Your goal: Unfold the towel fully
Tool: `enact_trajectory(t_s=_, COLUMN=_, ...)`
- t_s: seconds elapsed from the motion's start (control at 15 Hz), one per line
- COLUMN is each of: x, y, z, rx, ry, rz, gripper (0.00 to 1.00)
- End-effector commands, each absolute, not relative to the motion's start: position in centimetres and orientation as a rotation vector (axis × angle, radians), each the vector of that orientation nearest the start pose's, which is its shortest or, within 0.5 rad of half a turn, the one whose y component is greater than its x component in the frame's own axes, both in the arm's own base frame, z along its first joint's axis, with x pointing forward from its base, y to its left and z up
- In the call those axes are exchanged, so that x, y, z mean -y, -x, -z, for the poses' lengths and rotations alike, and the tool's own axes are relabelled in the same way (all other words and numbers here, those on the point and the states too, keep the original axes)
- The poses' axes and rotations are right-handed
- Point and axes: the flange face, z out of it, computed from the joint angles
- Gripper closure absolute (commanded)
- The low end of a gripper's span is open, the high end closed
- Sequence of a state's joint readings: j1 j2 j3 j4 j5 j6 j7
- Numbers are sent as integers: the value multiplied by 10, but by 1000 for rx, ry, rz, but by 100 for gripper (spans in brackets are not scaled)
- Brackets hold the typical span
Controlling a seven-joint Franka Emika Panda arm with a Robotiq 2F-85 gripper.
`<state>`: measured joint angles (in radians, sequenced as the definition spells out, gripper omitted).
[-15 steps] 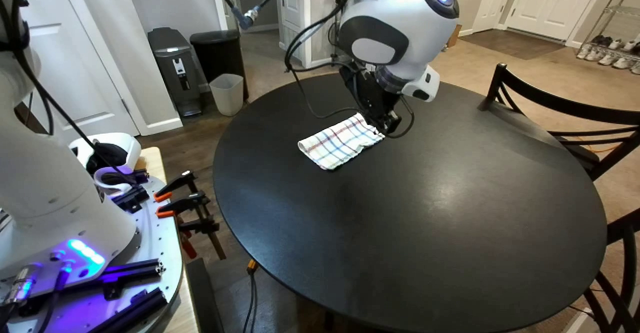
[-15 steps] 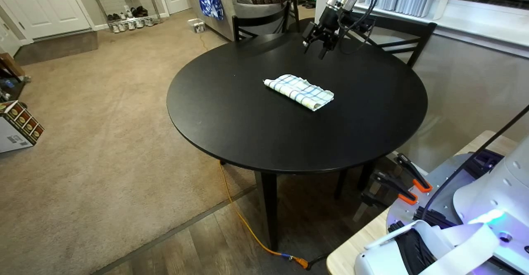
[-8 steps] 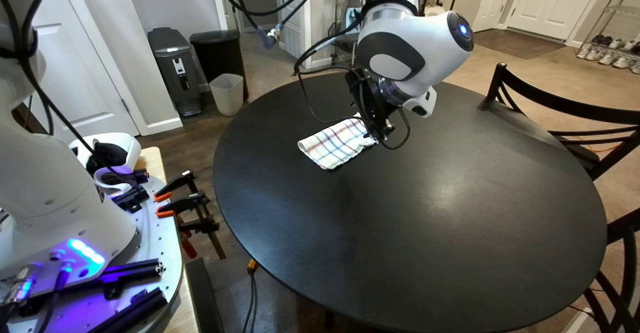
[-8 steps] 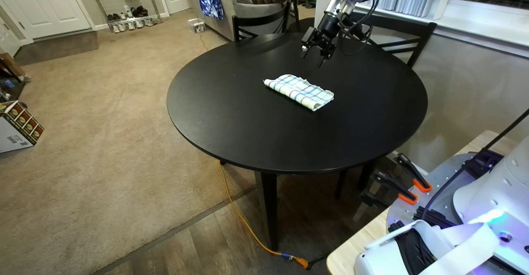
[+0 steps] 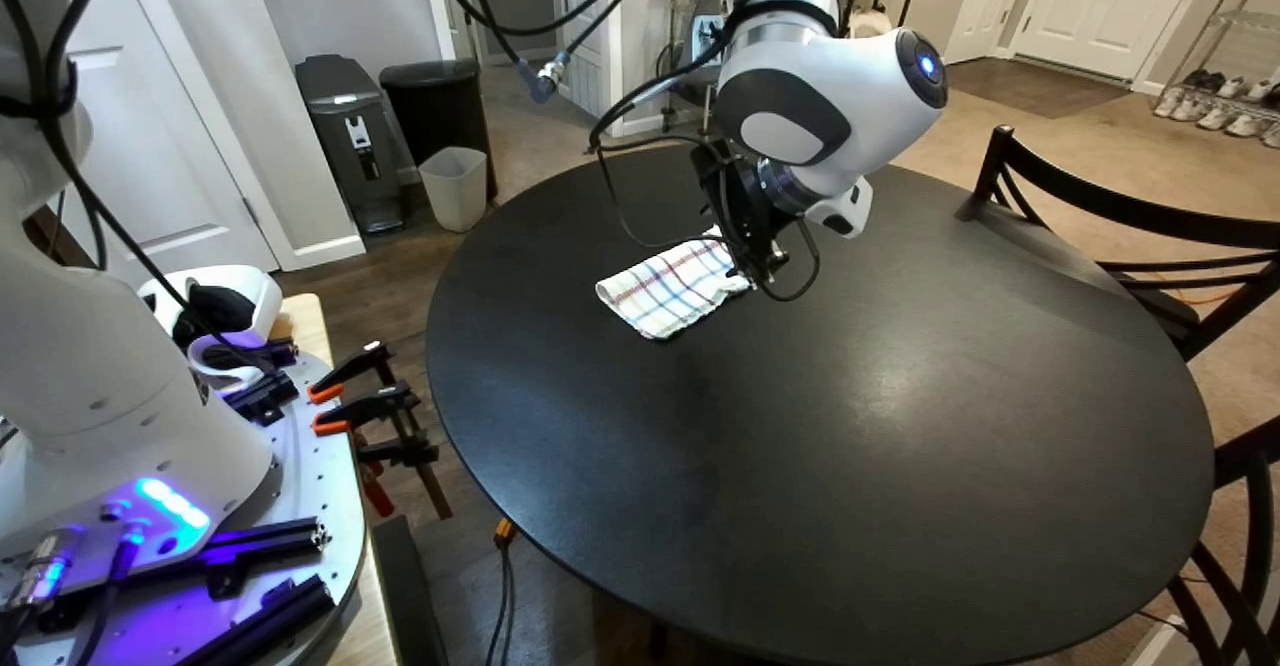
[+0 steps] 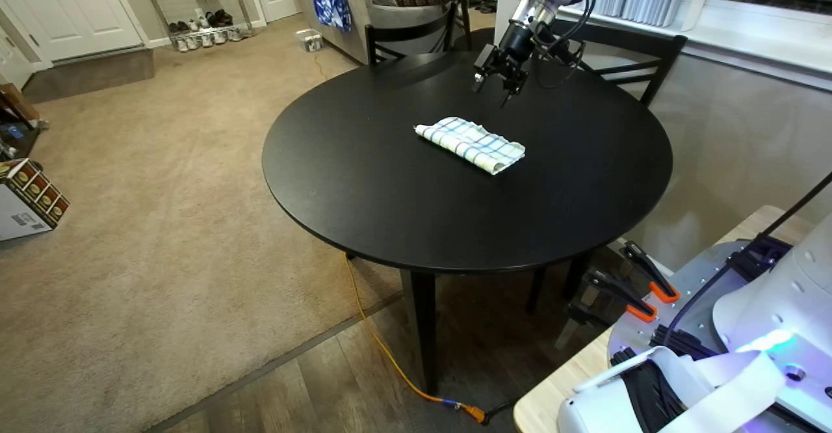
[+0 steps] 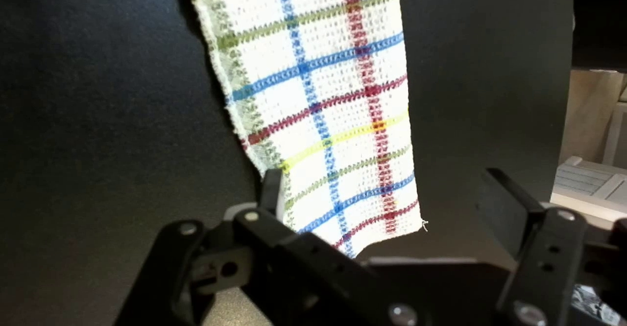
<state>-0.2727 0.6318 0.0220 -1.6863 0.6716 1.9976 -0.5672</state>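
The towel (image 6: 469, 144) lies on the table (image 6: 403, 225) as a long strip, and you have dark tabletop spreading from it on every side, the rim well apart from it all round. In an exterior view one of its long edges looks rounded, like a fold, with a curl at the corner, while the opposite one wavers. In the wrist view you see one long edge running smooth and the other rough, a greenish strip along it and shadow just outside. Your gripper (image 7: 383, 184) hangs tilted near one end of the towel, jaws spread wide; whether it is straight above the towel or beside it, you cannot tell. In an exterior view your gripper hides part of that end. In the wrist view one finger (image 7: 271, 194) overlaps the rough edge, and the other shows past the smooth edge with tabletop behind it. In an exterior view a stretch of tabletop shows between your fingers and the towel. A chair (image 6: 409, 34) stands well apart from the towel, its back beyond the table's rim, and the robot's base (image 5: 120, 376), off the table, is well apart too.
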Motion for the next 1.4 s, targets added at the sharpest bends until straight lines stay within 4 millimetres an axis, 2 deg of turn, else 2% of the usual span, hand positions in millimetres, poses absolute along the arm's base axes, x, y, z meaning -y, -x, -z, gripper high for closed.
enact_trajectory(t_s=0.0, x=114, y=-649, z=-195, rx=-84, ry=2475, rz=-34, gripper=0)
enact_trajectory(t_s=0.33, x=74, y=-661, z=-155, rx=-39, ry=2489, rz=-10, gripper=0)
enact_trajectory(t_s=0.53, x=67, y=-665, z=-142, rx=-7, ry=2486, rz=-17, gripper=0)
enact_trajectory(t_s=0.67, x=69, y=-669, z=-140, rx=9, ry=2479, rz=-5, gripper=0)
enact_trajectory(t_s=0.87, x=79, y=-674, z=-150, rx=-1, ry=2464, rz=13, gripper=0)
enact_trajectory(t_s=1.2, x=102, y=-668, z=-188, rx=-11, ry=2340, rz=32, gripper=0)
enact_trajectory(t_s=1.33, x=115, y=-667, z=-190, rx=-19, ry=2347, rz=47, gripper=0)
